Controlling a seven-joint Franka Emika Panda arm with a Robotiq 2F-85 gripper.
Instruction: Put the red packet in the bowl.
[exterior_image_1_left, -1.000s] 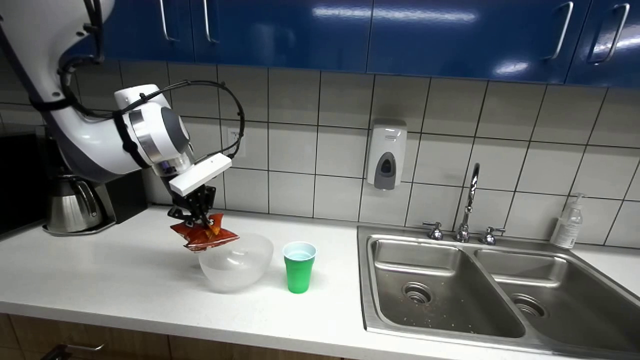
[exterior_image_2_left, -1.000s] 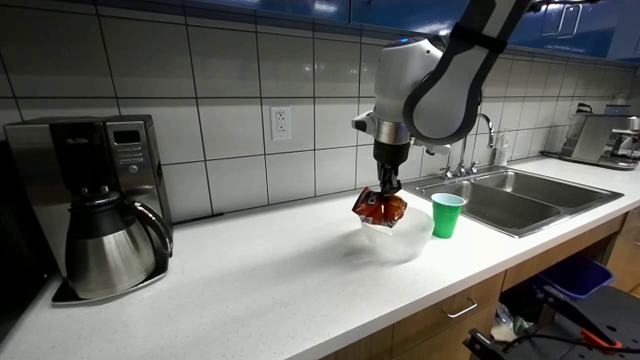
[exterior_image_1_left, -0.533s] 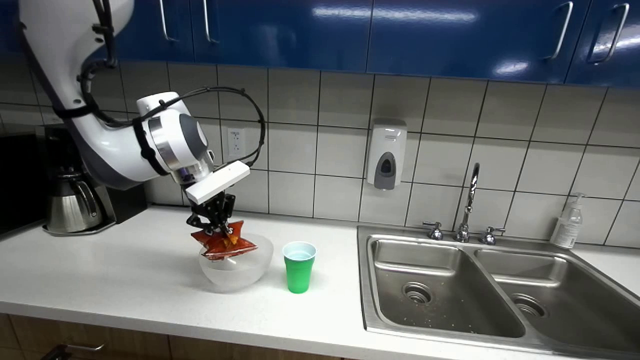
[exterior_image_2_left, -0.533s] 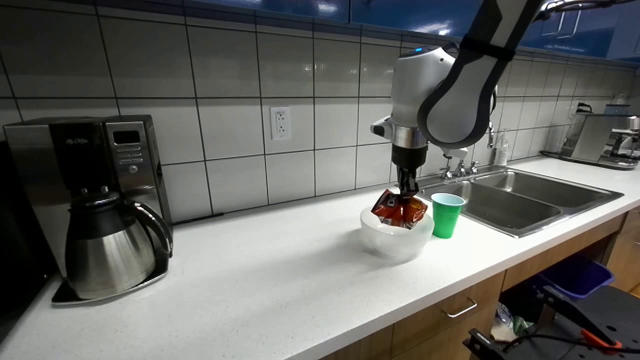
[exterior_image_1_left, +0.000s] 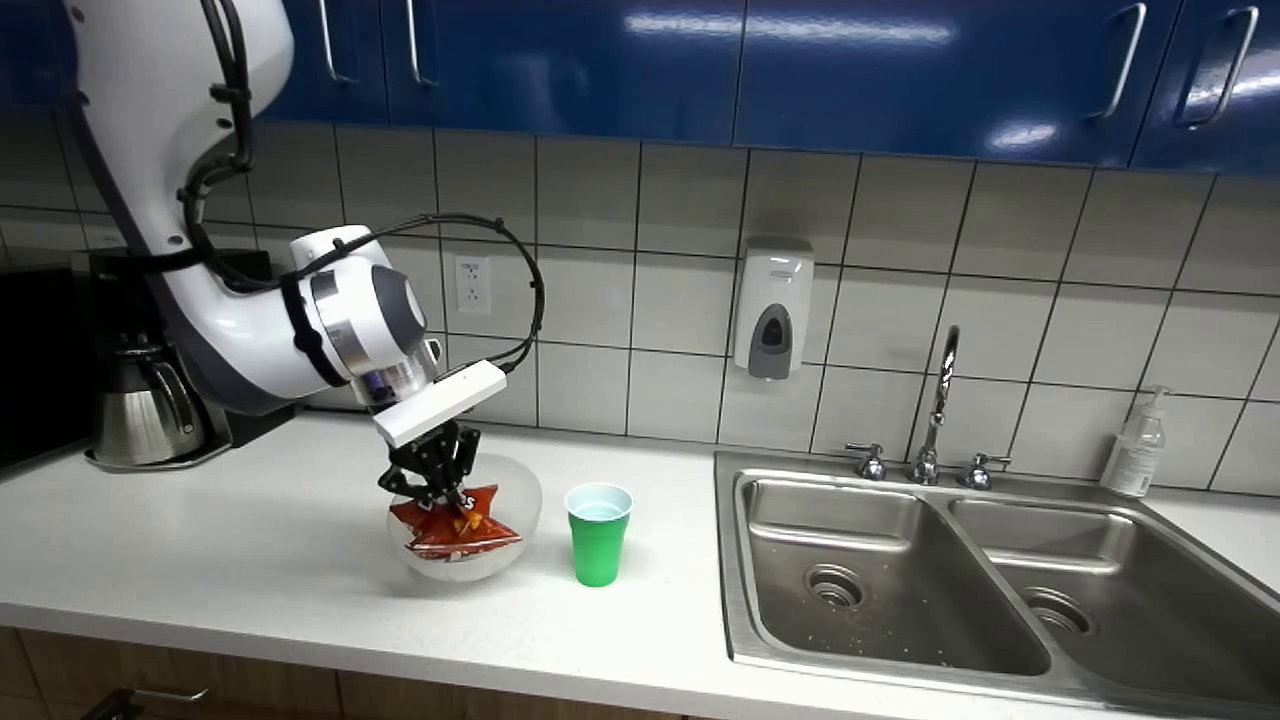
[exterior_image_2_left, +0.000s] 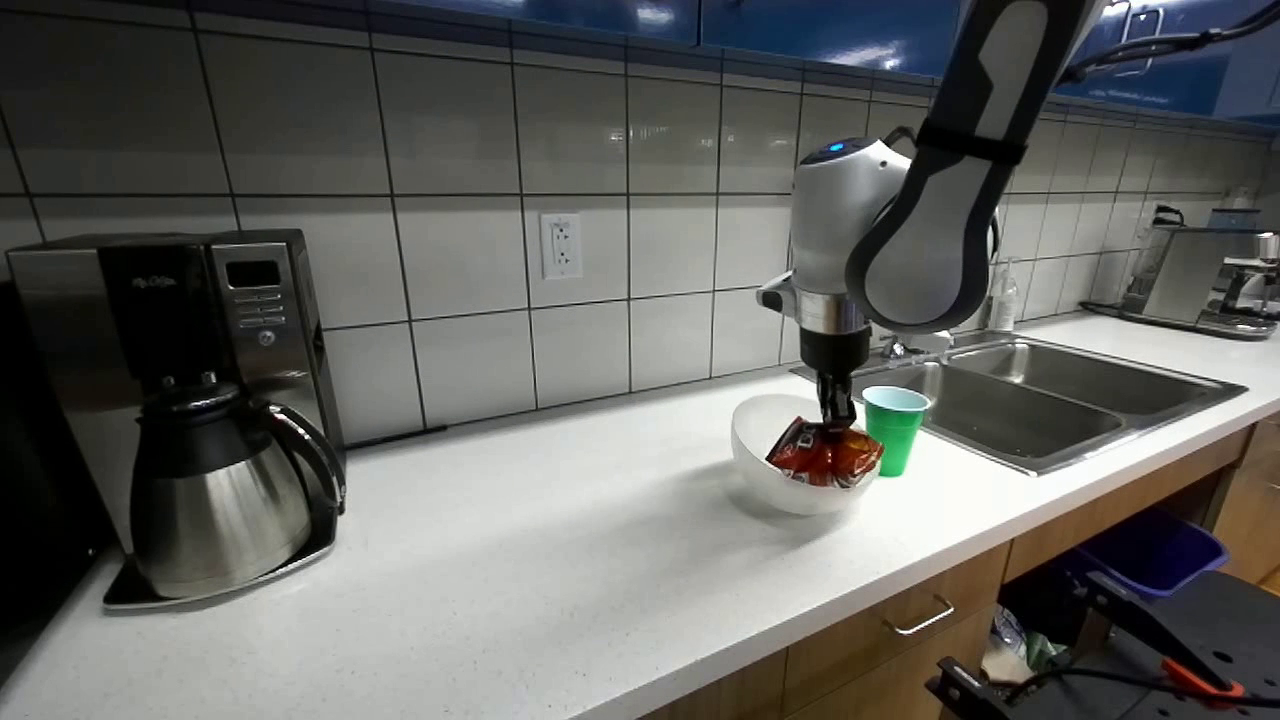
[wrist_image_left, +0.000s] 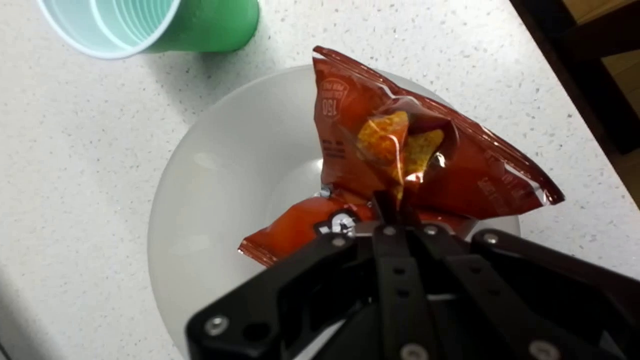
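Jaws pinched together on red packet (wrist_image_left: 390, 155), mid-bag, inside tilted bowl (wrist_image_left: 195, 220); green cup (exterior_image_1_left: 598, 538) just beside, on desk (exterior_image_2_left: 500, 560)

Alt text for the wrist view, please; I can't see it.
The end effector grips a red packet that hides part of a translucent bowl, two packet corners showing past its rim. A green cup, cut off at upper left, stands beside the bowl.

In the wrist view, the gripper (wrist_image_left: 397, 207) covers part of the red packet (wrist_image_left: 370, 170) and the near right side of the bowl (wrist_image_left: 215, 165); the far edge crops the green cup (wrist_image_left: 215, 25). In an exterior view, the sink (exterior_image_1_left: 1000, 585) runs off at right; lettering on the soap bottle (exterior_image_1_left: 1137, 455) is illegible.
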